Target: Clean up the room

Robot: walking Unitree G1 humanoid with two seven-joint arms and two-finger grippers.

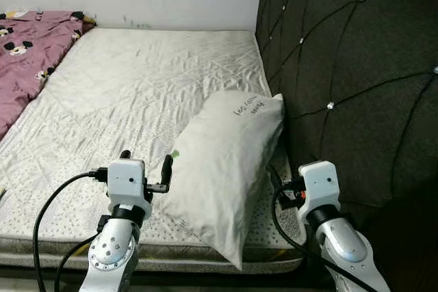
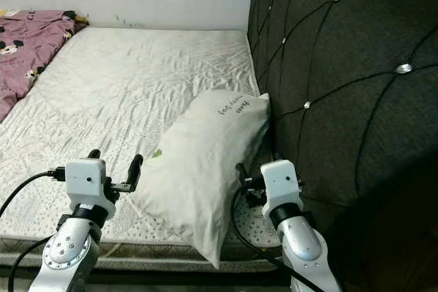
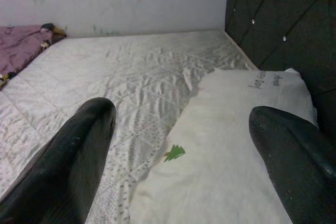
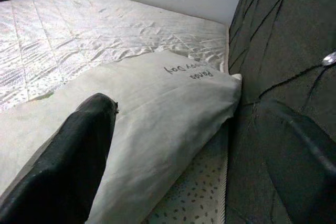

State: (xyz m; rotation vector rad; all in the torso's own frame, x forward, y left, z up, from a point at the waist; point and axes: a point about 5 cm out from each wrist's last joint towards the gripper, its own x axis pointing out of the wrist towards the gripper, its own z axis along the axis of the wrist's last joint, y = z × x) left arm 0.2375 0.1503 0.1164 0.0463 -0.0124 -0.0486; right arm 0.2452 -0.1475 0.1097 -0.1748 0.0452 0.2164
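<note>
- The pillow point(image 1: 226, 162) lies on the bed point(image 1: 123, 87) at about 5 o'clock of the mattress, its far corner close against the dark quilted headboard point(image 1: 356, 80); its near corner hangs over the bed's front edge.
- The handwriting on the pillow's far end is too small to read in the head views; the right wrist view shows it larger, yet it is hard to make out there as well.
- A small green scrap point(image 3: 175, 153) sits at the pillow's left edge; the left wrist view gives its jagged shape, while in the head views it is a mere speck.
- The left pincer point(image 1: 146, 169) hovers at 9 o'clock of the pillow, fingers wide apart and holding nothing; one finger point(image 3: 63, 166) stands over the mattress, the other over the pillow.
- The right pincer point(image 2: 241, 179) is at 3 o'clock of the pillow, between it and the headboard, spread wide and empty. Its fingers are partly hidden behind the pincer's own housing in the head views.
- A pink patterned blanket point(image 1: 27, 52) at 10 o'clock is cut off by the picture's edge.
</note>
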